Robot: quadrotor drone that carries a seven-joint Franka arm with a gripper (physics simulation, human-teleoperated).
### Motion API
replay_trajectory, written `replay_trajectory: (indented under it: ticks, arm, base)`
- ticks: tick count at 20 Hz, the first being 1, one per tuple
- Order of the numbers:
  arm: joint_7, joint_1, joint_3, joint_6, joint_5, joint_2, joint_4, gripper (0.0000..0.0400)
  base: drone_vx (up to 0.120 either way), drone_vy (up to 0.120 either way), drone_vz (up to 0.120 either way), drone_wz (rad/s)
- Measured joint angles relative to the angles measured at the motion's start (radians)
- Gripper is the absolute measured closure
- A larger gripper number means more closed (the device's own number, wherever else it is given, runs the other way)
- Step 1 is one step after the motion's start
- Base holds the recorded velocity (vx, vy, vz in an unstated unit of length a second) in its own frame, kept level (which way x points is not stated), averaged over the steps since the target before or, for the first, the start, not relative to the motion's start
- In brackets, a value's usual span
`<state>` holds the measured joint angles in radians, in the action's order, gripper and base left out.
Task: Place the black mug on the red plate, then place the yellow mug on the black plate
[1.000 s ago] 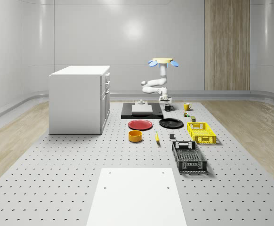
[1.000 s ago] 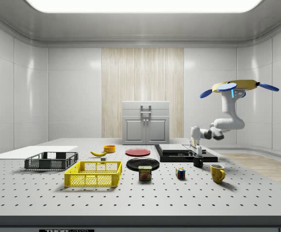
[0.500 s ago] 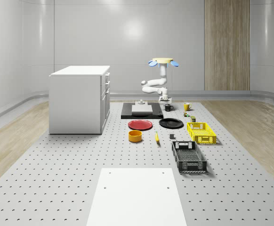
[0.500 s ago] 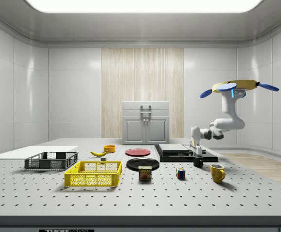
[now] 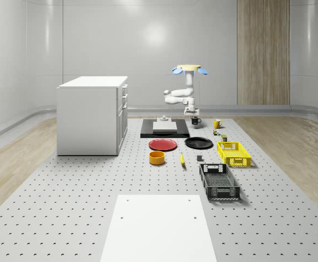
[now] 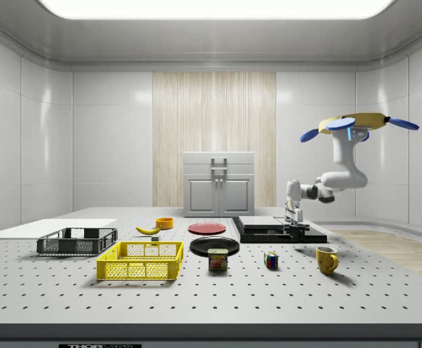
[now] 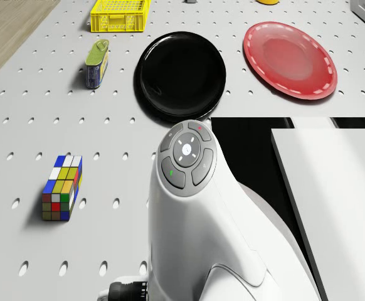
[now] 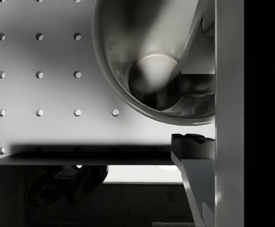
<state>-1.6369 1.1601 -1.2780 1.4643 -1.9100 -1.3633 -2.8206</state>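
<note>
Black mug [image 5: 195, 120] is off the table [image 5: 66, 207], clamped in the gripper [image 6: 295, 225], one finger [image 8: 194, 42] inside its rim and one [image 8: 194, 189] outside, hanging beside the dark slab [image 5: 165, 129]. Drone [image 6: 356, 125] hovers over the table's far end, arm [image 7: 195, 213] folded down. One yellow mug [image 6: 326, 259] stands on the table, well apart. Two plates: one red plate [image 7: 290, 59], one black plate [image 7: 182, 74], side by side. Two crates, one yellow crate [image 5: 233, 153], one black crate [image 5: 219, 182]. One puzzle cube [image 7: 61, 188], one tin [image 7: 97, 63], one banana [image 5: 182, 159], one orange bowl [image 5: 157, 158].
</note>
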Motion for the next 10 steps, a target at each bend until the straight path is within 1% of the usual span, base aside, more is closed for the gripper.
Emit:
replay_trajectory:
  ticks: [4,5,6,8,10]
  arm:
    - [-0.006,0.004,-0.029,-0.002,0.03,-0.008,-0.005,0.029]
    - [-0.007,0.005,-0.034,-0.002,0.036,-0.01,-0.005,0.029]
    - [-0.009,0.006,-0.038,-0.001,0.04,-0.013,-0.006,0.029]
    - [-0.011,0.008,-0.044,0.002,0.047,-0.018,-0.006,0.029]
    - [-0.012,0.01,-0.048,0.006,0.053,-0.023,-0.007,0.029]
  base:
    - [0.0,0.0,0.12,0.0]
    - [0.04,0.0,0.12,0.0]
    - [0.12,-0.08,0.12,0.0]
    - [0.12,-0.12,0.12,0.0]
    - [0.12,-0.12,0.02,0.0]
